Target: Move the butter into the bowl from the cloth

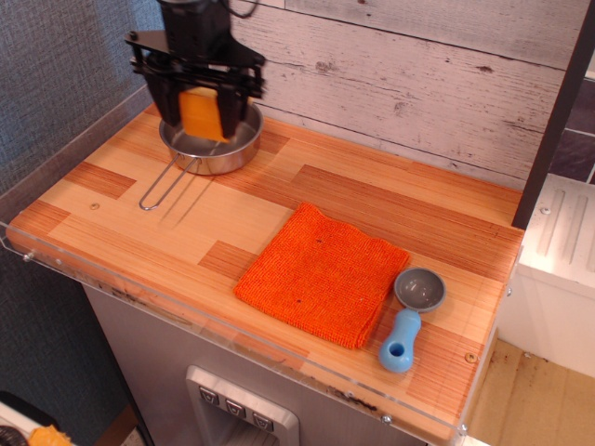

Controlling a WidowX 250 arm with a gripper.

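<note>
We have our hand [200,119] clamped on the butter [202,113], held between its fingers directly above the bowl [212,149]; only lowering and letting go seem left. Well off to the hand's right, the cloth [323,273] lies bare on the tabletop [121,200].

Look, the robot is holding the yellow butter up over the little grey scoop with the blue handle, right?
Not quite. The gripper is holding the butter over the steel bowl at the back left of the table, not over the scoop, which lies at the front right beside the orange cloth. The observation.image view shows this.
</note>
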